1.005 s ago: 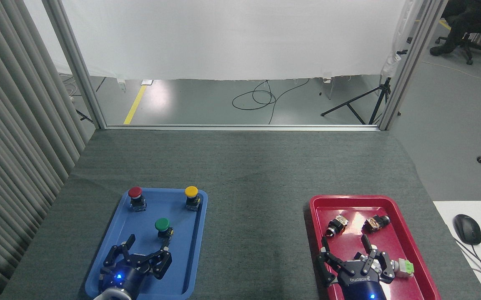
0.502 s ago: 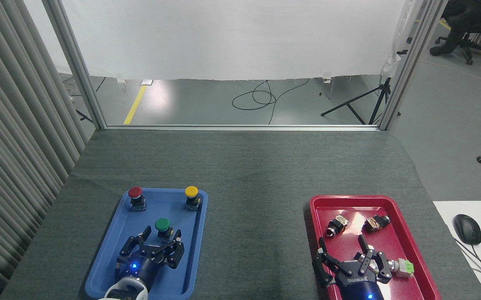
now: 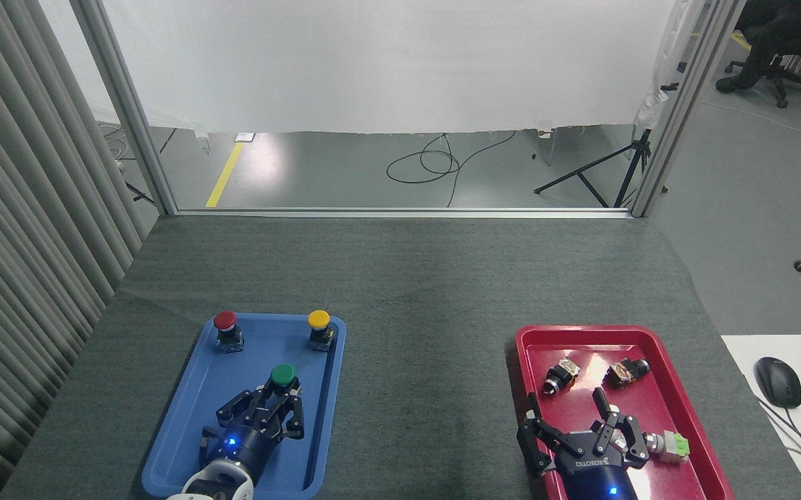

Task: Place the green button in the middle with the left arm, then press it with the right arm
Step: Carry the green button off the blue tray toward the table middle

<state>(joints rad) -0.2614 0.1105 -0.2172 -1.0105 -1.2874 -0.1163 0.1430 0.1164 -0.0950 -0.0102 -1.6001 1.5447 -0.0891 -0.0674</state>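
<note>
item 1, green button: in the blue tray, near half, right of the tray's centre line. i see only the round green cap; the base is hidden among my fingers.

item 2, left arm gripper: over the blue tray, pointing up and to the right. its fingers are drawn in around the button's base, with the cap sitting just past the fingertips at the far end. it reads to me as clenched on the green button. whether the button rests on the tray floor or is lifted, i cannot tell.

item 3, right arm gripper: above the near half of the red tray, fingers spread apart, holding nothing.

item 4, the middle: bare grey-green cloth between the two trays, well apart from the button.

item 5, red button and yellow button: upright at the blue tray's far end, left and right corners, apart from my gripper.

item 6, red tray contents: two small dark parts near the far end, and a pale green-tipped part just beside my right gripper.
</note>
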